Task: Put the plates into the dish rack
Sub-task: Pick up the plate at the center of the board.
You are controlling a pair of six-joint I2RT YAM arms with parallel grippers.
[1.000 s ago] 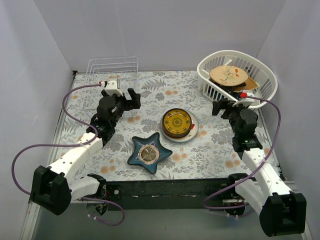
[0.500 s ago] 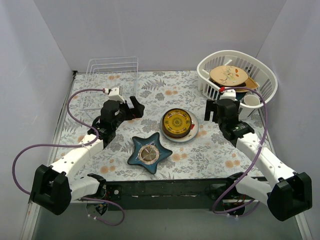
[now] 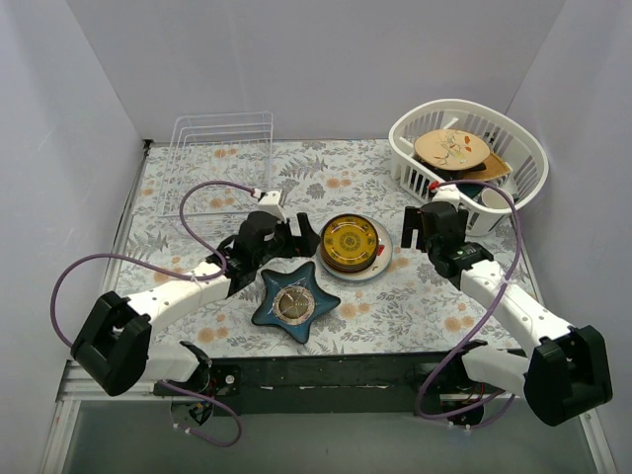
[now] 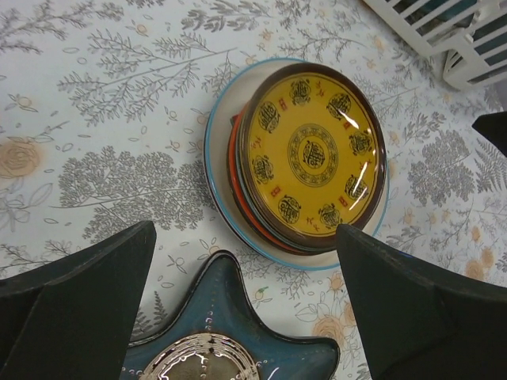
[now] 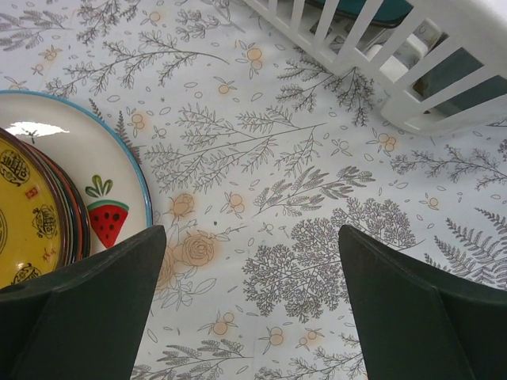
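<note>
Both grippers hang with jaws spread wide, nothing between them. The left gripper [image 3: 297, 236] sits just left of the plates [image 3: 349, 244], over the cloth between the stack and the star dish [image 3: 294, 301]. Its wrist view looks down on the plates [image 4: 313, 154] from close by, with the left gripper [image 4: 244, 233] framing them and the star dish [image 4: 238, 336] at the lower edge. The right gripper [image 3: 422, 225] hovers just right of the stack, between it and the basket [image 3: 525, 158]. From its wrist, the right gripper [image 5: 252, 233] stands over bare flowered cloth, with the plates [image 5: 95, 198] at the left edge and the basket [image 5: 444, 47] at the top right.

The plates lie flat in one stack at the middle of the table [image 3: 405, 306]. A yellow plate with brown pattern is on top, an orange-red rim shows under it, and the bottom plate is wider and white with a blue edge and a painted watermelon slice. How many lie between cannot be told.

The rack [image 3: 219, 148] stands at the table's far left corner, well apart from the stack. The basket holds a tan plate [image 3: 451, 148] among other dishes.
</note>
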